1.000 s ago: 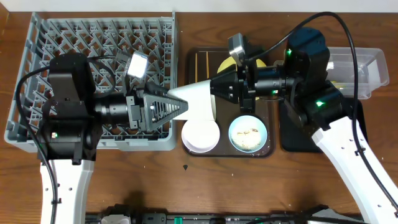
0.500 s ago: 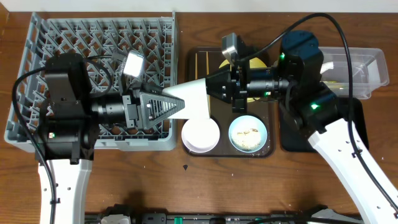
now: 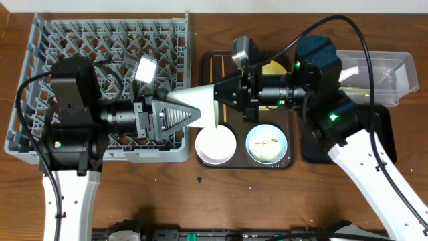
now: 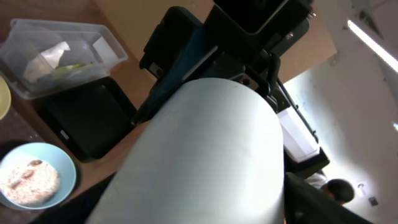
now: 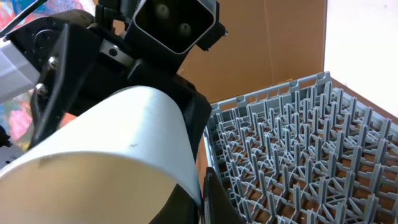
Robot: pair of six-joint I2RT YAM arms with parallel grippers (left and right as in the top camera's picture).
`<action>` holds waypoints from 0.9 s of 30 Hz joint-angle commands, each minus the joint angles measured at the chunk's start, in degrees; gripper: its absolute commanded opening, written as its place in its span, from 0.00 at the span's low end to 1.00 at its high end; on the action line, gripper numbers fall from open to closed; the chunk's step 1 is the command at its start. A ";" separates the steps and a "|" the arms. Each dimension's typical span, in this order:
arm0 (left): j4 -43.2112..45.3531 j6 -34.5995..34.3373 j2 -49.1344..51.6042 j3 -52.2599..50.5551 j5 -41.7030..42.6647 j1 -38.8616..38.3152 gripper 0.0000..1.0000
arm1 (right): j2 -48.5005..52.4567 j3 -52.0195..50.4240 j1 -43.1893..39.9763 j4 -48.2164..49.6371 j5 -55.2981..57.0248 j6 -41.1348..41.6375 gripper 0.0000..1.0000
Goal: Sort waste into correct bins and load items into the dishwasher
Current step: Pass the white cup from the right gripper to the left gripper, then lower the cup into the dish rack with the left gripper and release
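A white cup (image 3: 197, 107) hangs on its side between my two grippers, above the gap between the grey dish rack (image 3: 100, 40) and the brown serving tray (image 3: 208, 87). My right gripper (image 3: 221, 100) is shut on its rim, one finger inside and one outside (image 5: 202, 199). My left gripper (image 3: 190, 119) is open, its fingers either side of the cup's body (image 4: 205, 155). A white bowl (image 3: 215, 145) and a light blue bowl (image 3: 266, 144) with rice scraps sit on the tray. The yellow plate (image 3: 273, 67) is partly hidden. Chopsticks (image 3: 215, 67) lie at the tray's back left.
The clear tub (image 3: 394, 73) at the back right holds a white napkin (image 4: 50, 56) and a greenish wrapper (image 4: 71, 67). The black tray (image 3: 384, 134) lies in front of it, mostly under my right arm. The rack's upright pegs (image 5: 298, 137) fill the left.
My right gripper has carried the white cup leftward, so it sits deeper between the left gripper's fingers. The left arm has hardly moved.
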 commanded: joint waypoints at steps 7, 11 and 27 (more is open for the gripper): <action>0.13 0.28 -0.33 1.11 0.17 -0.39 0.59 | 0.33 0.09 -0.24 -1.31 2.97 0.07 0.43; -0.61 0.26 -0.57 1.11 -8.20 -0.37 0.57 | 0.24 0.07 -1.64 -2.25 2.97 0.15 0.76; -26.91 -1.79 -1.68 1.11 -91.47 0.26 0.58 | -0.74 0.07 -6.88 -29.31 23.43 -0.63 0.92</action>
